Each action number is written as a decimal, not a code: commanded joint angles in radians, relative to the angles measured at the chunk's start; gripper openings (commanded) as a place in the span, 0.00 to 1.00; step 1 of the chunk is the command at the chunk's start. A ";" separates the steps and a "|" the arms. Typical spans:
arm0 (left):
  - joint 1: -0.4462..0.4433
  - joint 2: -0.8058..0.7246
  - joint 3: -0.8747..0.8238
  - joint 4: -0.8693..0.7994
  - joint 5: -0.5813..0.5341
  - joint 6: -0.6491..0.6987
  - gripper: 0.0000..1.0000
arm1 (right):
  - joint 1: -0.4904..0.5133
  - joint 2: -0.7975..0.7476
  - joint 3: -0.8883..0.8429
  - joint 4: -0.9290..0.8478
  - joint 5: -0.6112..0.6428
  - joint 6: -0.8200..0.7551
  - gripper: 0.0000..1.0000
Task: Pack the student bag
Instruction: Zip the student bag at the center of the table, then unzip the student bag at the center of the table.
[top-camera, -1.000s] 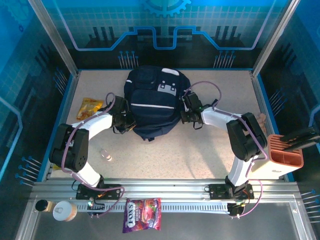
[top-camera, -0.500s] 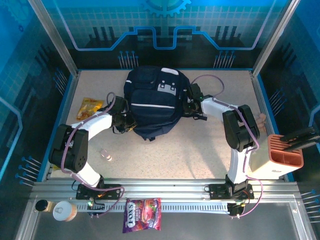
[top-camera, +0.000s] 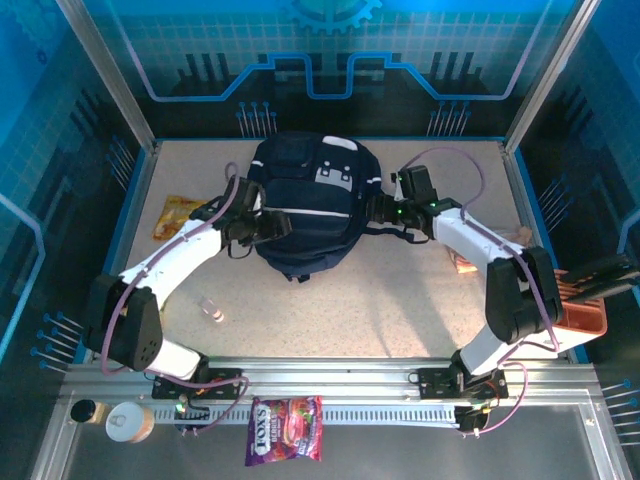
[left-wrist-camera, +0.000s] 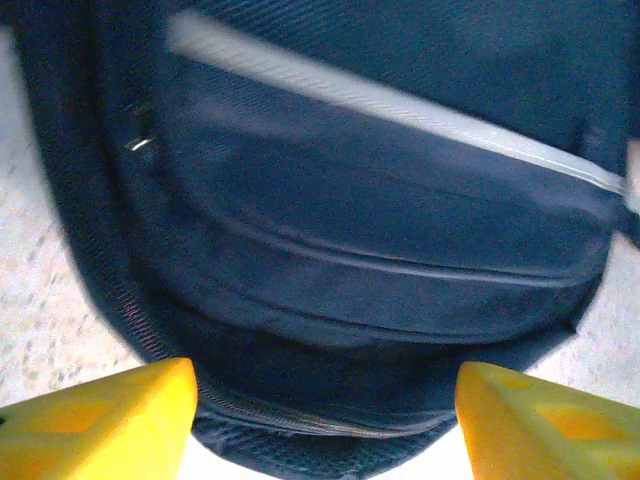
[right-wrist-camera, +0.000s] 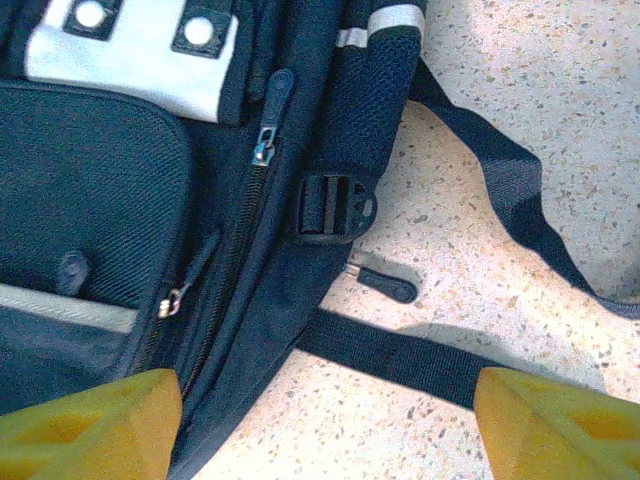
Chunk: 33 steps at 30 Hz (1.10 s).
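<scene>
Left gripper (top-camera: 266, 222) is hovering at the left flank of the student bag (top-camera: 305, 215), a large dark navy fabric backpack with thin white stripes and a grey-white patch near its top. In the left wrist view the gripper (left-wrist-camera: 320, 430) is showing its yellow fingers (left-wrist-camera: 100, 420) spread wide. They are looking onto the bag's rounded lower pocket (left-wrist-camera: 380, 250) and clamping nothing.

The bag is lying flat, front up, in the middle of the speckled beige table (top-camera: 400, 300), towards the far side. Its black straps are trailing out onto the table at the right.

The right gripper (top-camera: 380, 208) is sitting at the bag's right flank, mirroring the other. In its own wrist view the gripper (right-wrist-camera: 325, 425) is holding its jaws just as wide apart. Beneath it are a zip with a dark pull (right-wrist-camera: 270, 115), a black plastic buckle (right-wrist-camera: 335, 205) and a black webbing strap (right-wrist-camera: 400, 355) – none of them is being gripped.

As for the step in hand, the packing proper does not seem to be under way. The main zip is looking at least partly open, and a yellow snack packet (top-camera: 178, 215) and a small clear bottle (top-camera: 212, 308) are still lying outside on the table to the left.

The arms appear to be bracketing the bag, getting ready to open it further. The next move is probably calling for one gripper to pin the fabric while the other closes on a zip pull and draws it along – a small, slippery target, so careful alignment will be mattering.
</scene>
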 joint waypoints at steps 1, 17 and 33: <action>-0.062 0.047 0.103 -0.037 -0.061 0.166 0.75 | -0.021 -0.047 -0.048 0.014 -0.043 0.028 0.79; -0.306 0.427 0.521 -0.233 -0.168 0.781 0.81 | -0.174 -0.197 -0.210 0.061 -0.106 0.155 0.87; -0.381 0.707 0.736 -0.228 -0.476 0.726 0.62 | -0.191 -0.214 -0.216 0.047 -0.110 0.183 0.86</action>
